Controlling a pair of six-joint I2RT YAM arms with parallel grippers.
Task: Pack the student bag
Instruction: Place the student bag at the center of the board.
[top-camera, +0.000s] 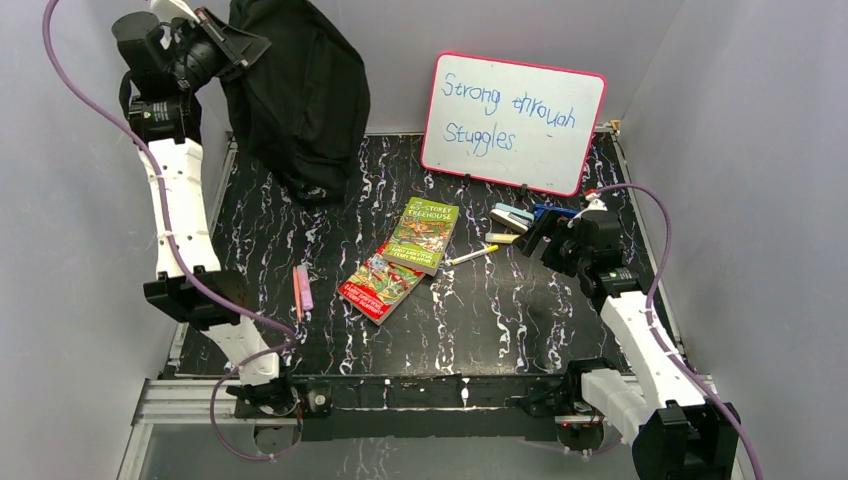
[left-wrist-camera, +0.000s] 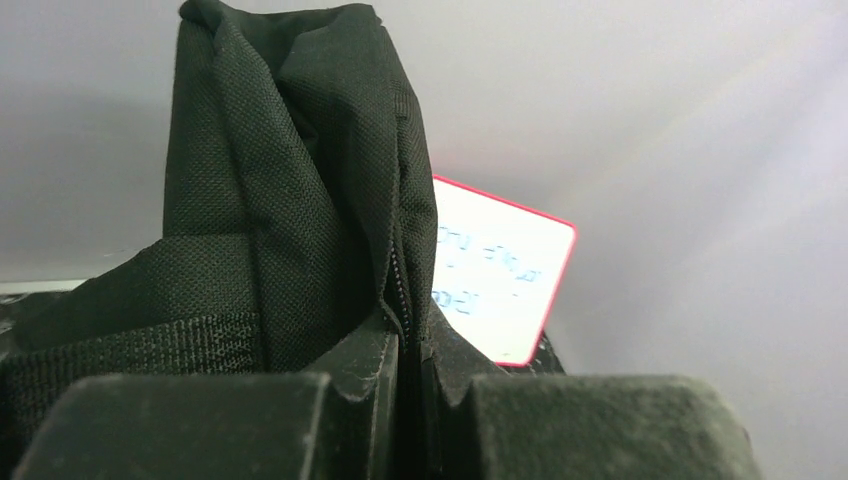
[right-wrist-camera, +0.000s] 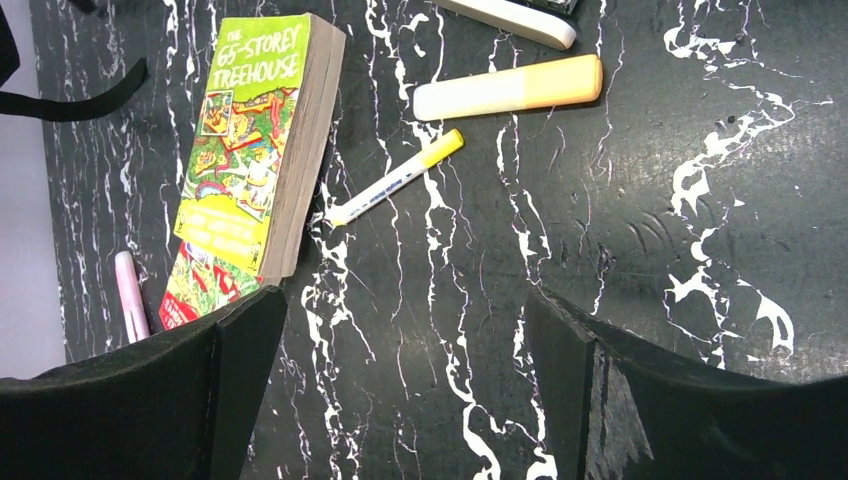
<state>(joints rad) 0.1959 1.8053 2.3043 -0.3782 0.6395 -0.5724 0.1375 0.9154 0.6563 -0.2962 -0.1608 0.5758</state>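
Two books (top-camera: 420, 238) lie below whiteboard (top-camera: 513, 120), unpacked. Left of whiteboard, student bag (top-camera: 300, 100) hangs upright, left gripper (top-camera: 232, 48) clamped on fabric beside zip, likely keeping mouth reachable. Below whiteboard, right gripper (top-camera: 540, 235) gapes empty near pens (top-camera: 470, 257), probably next pick.

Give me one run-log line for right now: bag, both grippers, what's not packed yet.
left gripper: shut on student bag, held up back-left | right gripper: open, empty, over table | unpacked: green book, yellow-capped pen
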